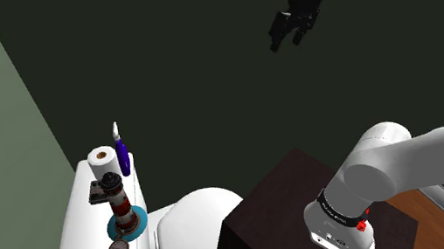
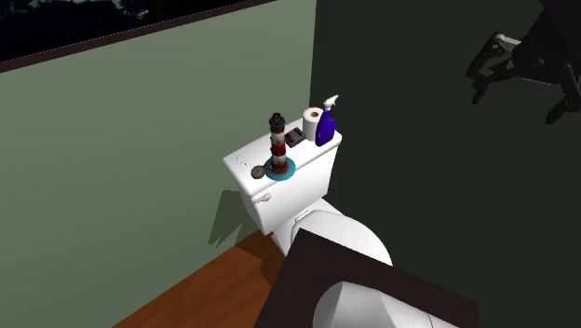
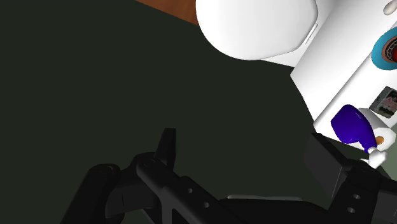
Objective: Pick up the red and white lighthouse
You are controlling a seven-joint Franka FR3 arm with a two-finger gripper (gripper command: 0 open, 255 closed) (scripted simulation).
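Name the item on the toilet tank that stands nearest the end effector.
The blue spray bottle, at the end of the toilet tank by the dark wall; the lighthouse and paper roll sit farther along.

Tank top (image 1: 73, 244), counting now: one lighthouse (image 1: 119, 203), one teal disc (image 1: 139, 219) under it, one paper roll (image 1: 102, 159), one blue spray bottle (image 1: 122, 152), one small dark box (image 1: 97, 193), one round watch-like piece (image 1: 119, 247). One toilet (image 1: 194, 224). One arm (image 1: 427, 158), one gripper (image 1: 287, 40), two fingers (image 1: 276, 43).
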